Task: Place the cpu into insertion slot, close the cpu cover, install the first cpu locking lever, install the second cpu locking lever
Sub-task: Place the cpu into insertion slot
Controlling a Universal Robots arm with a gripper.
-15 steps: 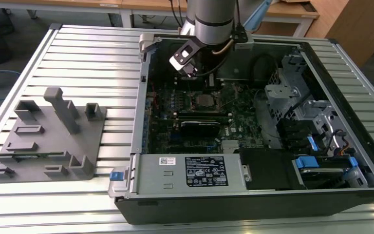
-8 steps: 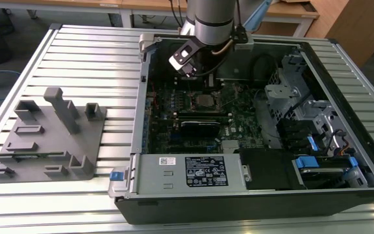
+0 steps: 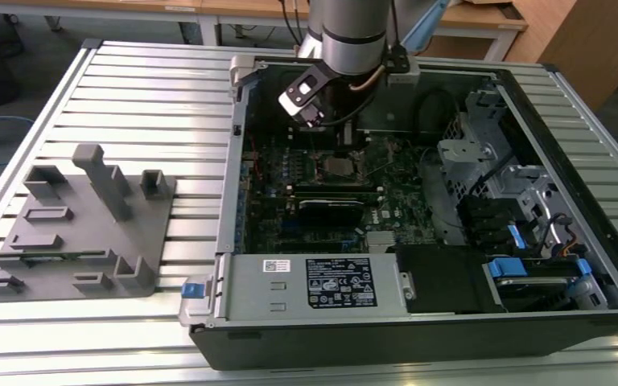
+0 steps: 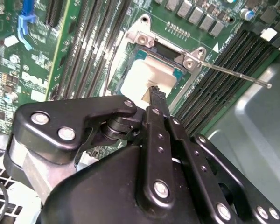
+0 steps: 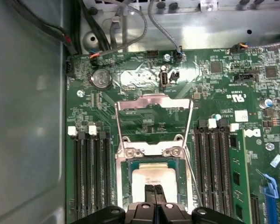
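Down on the green motherboard (image 5: 214,93), with the cpu (image 5: 154,175) lying flat in the insertion slot (image 5: 122,179) straight beneath the gripper (image 5: 154,192), its fingers (image 5: 150,198) pressed together, and the cpu cover (image 5: 154,102) hinged open beside the slot.

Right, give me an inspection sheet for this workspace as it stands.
Surface: slatted metal table carrying an open computer case.
Job's things: cpu lies in the insertion slot; cpu cover stands open; one locking lever sticks out, not latched.
Clutter: grey fixture block on the table beside the case.
Grippers: gripper shut, tips over the cpu; contact cannot be told.
Cables: wires plugged in near the board's edge.
Surroundings: wooden desks behind the table.
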